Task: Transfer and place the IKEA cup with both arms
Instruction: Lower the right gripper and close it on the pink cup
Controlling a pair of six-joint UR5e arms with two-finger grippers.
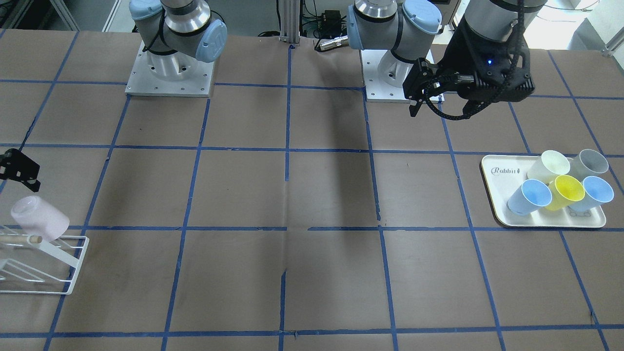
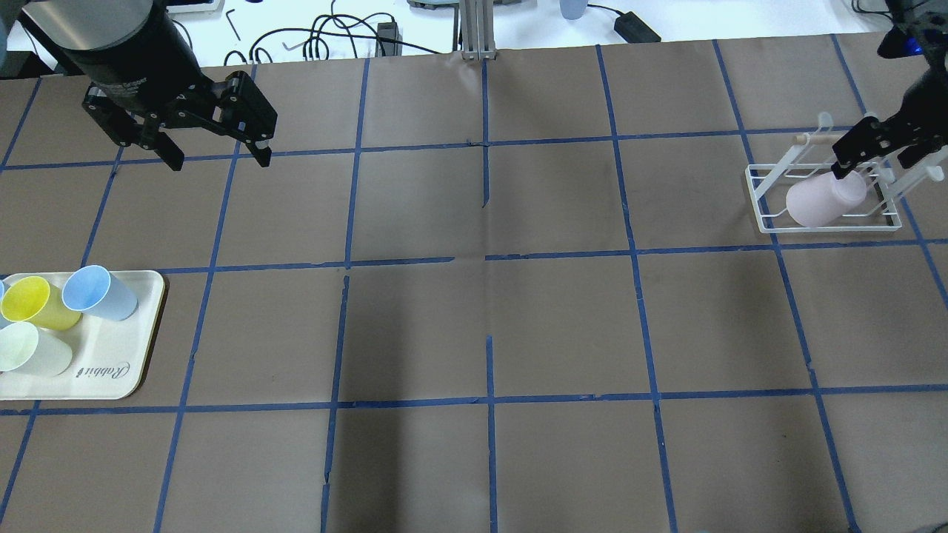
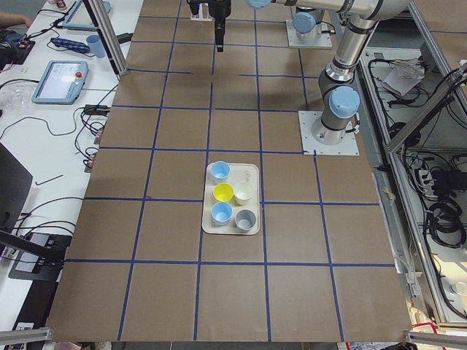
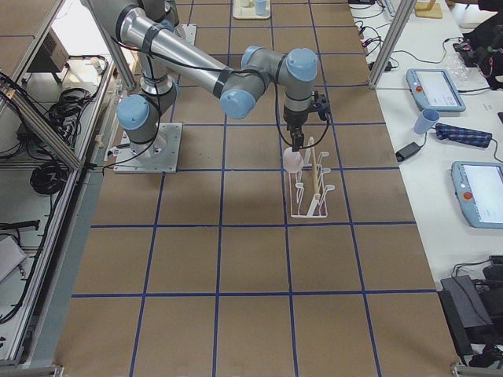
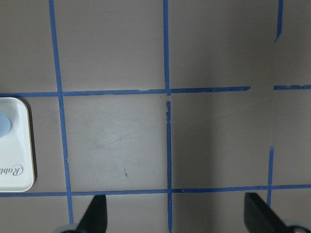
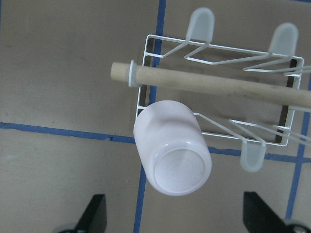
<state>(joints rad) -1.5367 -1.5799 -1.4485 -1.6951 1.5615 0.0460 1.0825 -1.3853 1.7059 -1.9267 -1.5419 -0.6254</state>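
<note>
Pickup: IKEA cup [image 6: 172, 155] sits inverted on rack [image 6: 200, 22] peg; right gripper [image 6: 175, 217] spread wide just above. Drop straight, ctr on cup, lift along peg. Left gripper [image 2: 220, 161] also spread, far from rack.

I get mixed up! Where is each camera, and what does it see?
Front: across table, facing robot; both bases, left gripper.
Overhead: behind robot, looking down; right gripper, left.
Left end: along table; tray, left arm.
Right end: along table; right arm, rack.
Left wrist: down; fingertips, tray edge.
Right wrist: down; fingertips, cup.
Shared: overhead, front both show cup.
</note>
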